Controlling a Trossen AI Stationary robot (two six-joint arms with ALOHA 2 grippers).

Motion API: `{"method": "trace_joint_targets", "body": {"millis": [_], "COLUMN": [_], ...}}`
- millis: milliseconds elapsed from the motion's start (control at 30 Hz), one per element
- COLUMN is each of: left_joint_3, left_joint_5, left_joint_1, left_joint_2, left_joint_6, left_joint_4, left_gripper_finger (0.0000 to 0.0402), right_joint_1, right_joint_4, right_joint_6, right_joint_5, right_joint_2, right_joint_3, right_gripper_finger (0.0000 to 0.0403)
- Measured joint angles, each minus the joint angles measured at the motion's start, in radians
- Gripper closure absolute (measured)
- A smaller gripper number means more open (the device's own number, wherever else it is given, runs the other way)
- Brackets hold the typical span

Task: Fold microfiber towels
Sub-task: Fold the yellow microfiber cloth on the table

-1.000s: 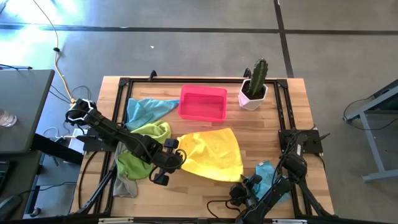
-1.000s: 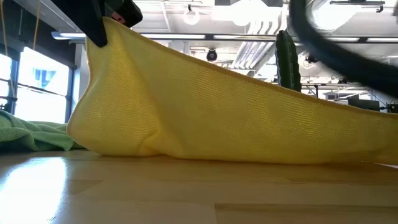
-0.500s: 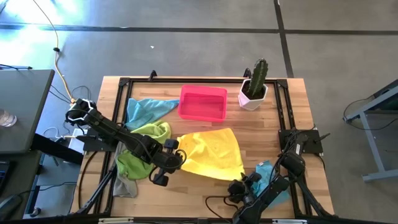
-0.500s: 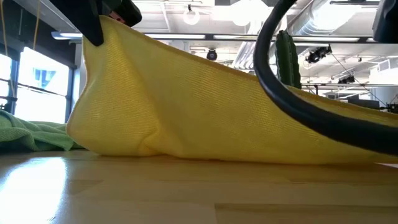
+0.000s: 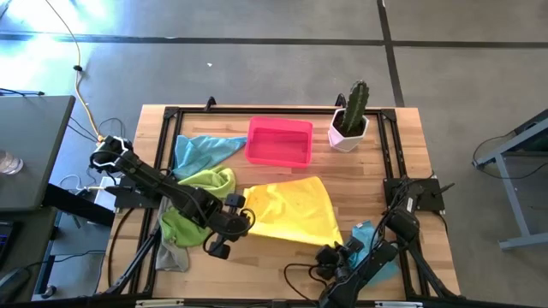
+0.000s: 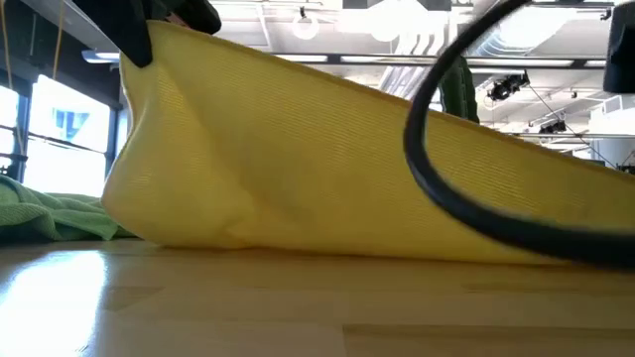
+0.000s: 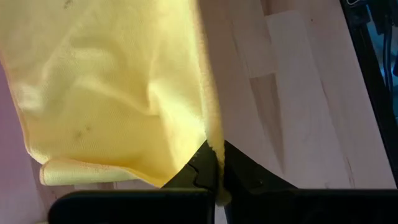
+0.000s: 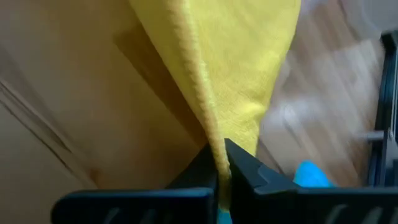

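Since 1 s ago the right gripper [image 5: 336, 257] has come in along the near edge and now pinches the yellow towel's [image 5: 291, 211] near right corner; that corner is still low. The left gripper [image 5: 233, 231] is clamped on the near left corner, raised off the wooden table [image 5: 411, 154]. The towel's far edge rests near the pink tray [image 5: 279, 142]; a lime green towel [image 5: 193, 210] lies beside it
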Motion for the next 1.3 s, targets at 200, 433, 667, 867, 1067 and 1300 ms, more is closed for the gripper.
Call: {"method": "trace_joint_targets", "body": {"millis": [200, 433, 667, 867, 1067, 1300], "left_joint_3": [0.000, 0.000, 0.000, 0.000, 0.000, 0.000], "left_joint_5": [-0.001, 0.066, 0.122, 0.125, 0.016, -0.183], "left_joint_1": [-0.016, -0.023, -0.031, -0.056, -0.074, -0.075], "left_joint_2": [0.000, 0.000, 0.000, 0.000, 0.000, 0.000], "left_joint_6": [-0.026, -0.054, -0.079, -0.106, -0.155, -0.236], "left_joint_4": [0.001, -0.005, -0.010, -0.010, -0.051, -0.148], "left_gripper_finger": [0.0401, 0.0401, 0.0401, 0.0401, 0.0402, 0.0402], "right_joint_1": [-0.022, -0.053, -0.057, -0.085, -0.135, -0.192], "right_joint_4": [0.050, 0.041, 0.075, 0.132, 0.137, 0.108], "right_joint_6": [-0.114, -0.311, -0.413, -0.608, -0.742, -0.843], "right_joint_5": [-0.072, -0.119, -0.131, -0.210, -0.209, -0.156], "right_joint_2": [0.000, -0.022, -0.136, -0.170, -0.172, -0.182], "right_joint_3": [0.005, 0.124, 0.144, 0.145, 0.107, 0.034], "right_gripper_finger": [0.0402, 0.0402, 0.0403, 0.0403, 0.0403, 0.0403]}}
